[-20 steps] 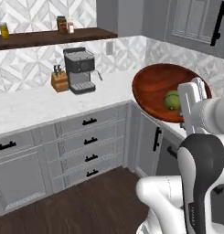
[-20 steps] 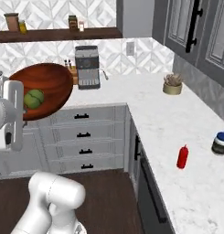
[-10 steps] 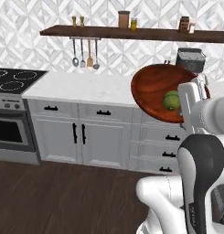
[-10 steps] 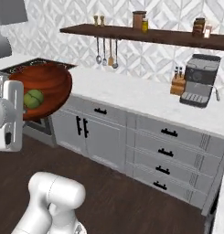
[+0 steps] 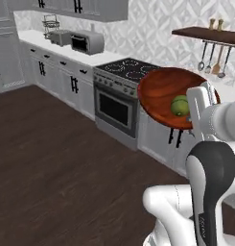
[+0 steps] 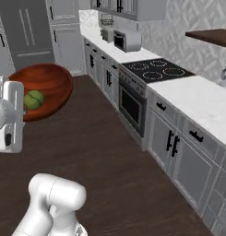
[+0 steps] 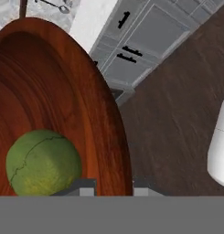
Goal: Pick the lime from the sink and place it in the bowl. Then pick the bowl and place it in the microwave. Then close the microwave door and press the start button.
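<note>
The reddish-brown wooden bowl [image 5: 159, 93] hangs in the air in front of the arm, tilted, with the lime [image 5: 180, 105] lying in it near the hand. My gripper [image 5: 194, 115] is shut on the bowl's near rim. From the right base camera the bowl [image 6: 47, 85] and lime [image 6: 33, 99] sit at the left, gripper [image 6: 20, 113] at the rim. The hand view has the lime [image 7: 43, 162] low inside the bowl [image 7: 54, 87], gripper [image 7: 114, 185] straddling the rim. The sink is out of view.
A stove with black cooktop [image 5: 128, 72] [image 6: 156, 69] stands in a run of grey cabinets under white counters. A small grey appliance with a dark window [image 5: 88, 42] [image 6: 126, 40] sits further along; I cannot tell if it is the microwave. Dark wood floor [image 5: 52, 158] lies open.
The whole scene has swept sideways as the base turned, from the coffee-machine corner to the stove run. Bowl, lime and gripper keep the same place relative to each other.
</note>
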Tool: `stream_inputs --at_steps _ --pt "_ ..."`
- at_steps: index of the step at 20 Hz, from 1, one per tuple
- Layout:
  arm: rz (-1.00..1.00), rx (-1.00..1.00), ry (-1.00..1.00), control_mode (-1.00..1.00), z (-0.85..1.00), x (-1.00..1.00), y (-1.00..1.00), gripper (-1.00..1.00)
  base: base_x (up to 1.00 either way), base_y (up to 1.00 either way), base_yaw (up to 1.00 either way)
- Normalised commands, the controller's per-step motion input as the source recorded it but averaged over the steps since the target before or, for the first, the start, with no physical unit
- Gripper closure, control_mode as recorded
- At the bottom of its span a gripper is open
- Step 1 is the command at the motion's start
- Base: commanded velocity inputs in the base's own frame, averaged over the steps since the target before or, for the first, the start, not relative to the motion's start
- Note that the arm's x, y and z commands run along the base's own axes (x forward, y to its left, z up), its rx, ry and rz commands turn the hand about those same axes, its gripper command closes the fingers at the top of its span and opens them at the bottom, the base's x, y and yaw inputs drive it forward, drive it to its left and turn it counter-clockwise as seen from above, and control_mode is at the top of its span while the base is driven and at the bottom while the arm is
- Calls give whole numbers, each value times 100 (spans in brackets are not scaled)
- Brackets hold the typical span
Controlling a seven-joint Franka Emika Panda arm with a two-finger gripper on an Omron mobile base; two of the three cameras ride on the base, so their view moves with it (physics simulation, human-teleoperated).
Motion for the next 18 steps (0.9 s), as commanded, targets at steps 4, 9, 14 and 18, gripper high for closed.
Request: stream_inputs --at_steps 4,9,14,18 --pt "0 0 0 100 0 0 0 100 8 0 100" --pt "0 0 0 100 0 0 0 100 95 -13 72" --pt "0 0 0 100 0 0 0 100 100 -25 59" --pt "0 0 0 100 0 0 0 100 100 -49 53"
